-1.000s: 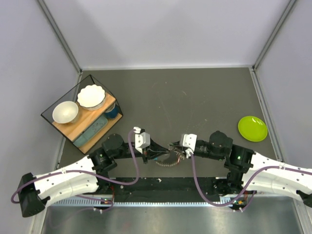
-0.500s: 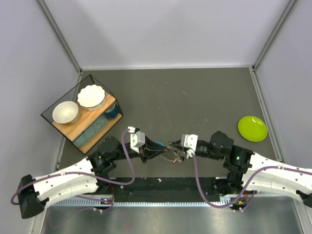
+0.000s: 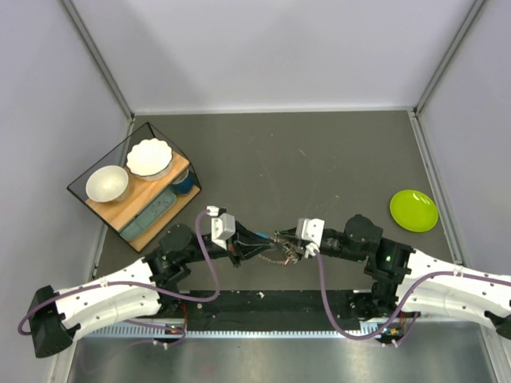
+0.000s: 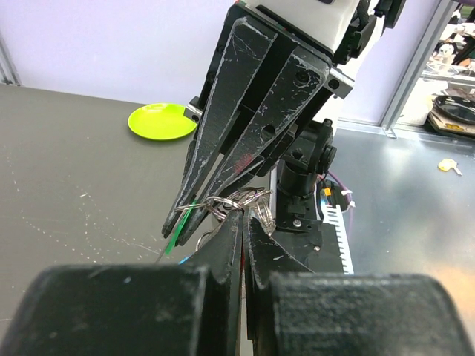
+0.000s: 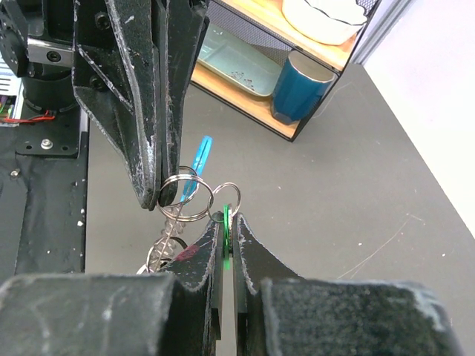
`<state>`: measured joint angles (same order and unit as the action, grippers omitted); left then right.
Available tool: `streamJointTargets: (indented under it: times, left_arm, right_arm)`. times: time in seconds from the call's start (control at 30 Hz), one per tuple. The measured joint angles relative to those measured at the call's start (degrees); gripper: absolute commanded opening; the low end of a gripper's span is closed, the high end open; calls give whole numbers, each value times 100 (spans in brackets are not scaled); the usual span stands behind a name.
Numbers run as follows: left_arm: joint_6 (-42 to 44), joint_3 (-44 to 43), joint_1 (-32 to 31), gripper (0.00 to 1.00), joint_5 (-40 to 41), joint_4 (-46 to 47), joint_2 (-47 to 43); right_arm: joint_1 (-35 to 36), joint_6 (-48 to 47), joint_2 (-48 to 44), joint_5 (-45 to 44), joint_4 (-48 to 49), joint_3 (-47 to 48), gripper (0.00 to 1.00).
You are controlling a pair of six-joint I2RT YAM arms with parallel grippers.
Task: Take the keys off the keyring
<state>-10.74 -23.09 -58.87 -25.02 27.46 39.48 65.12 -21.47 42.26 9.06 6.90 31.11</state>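
The keys hang as a small bunch between my two grippers, high above the table's near middle. My left gripper is shut on the large silver keyring; its jaws are pressed together. A blue key sticks out beside the left gripper's fingers. My right gripper is shut on the green key, which hangs from a smaller ring linked to the large one. The green key also shows in the left wrist view at the right gripper's fingers.
A lime-green round plate lies at the right. A black-framed shelf at the left holds two white bowls, a blue cup and a teal tray. A black strip runs along the near edge.
My left gripper has risen slightly. The rings now stretch between the two grippers. The right gripper has barely moved.
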Motion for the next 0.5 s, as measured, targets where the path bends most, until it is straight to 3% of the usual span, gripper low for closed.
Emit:
streamJointTargets:
  times: [0.5]
  left_arm:
    - [-116,39,0,0,-4,201,0]
  right_arm:
    - [0,269,33,-17,168,7,0]
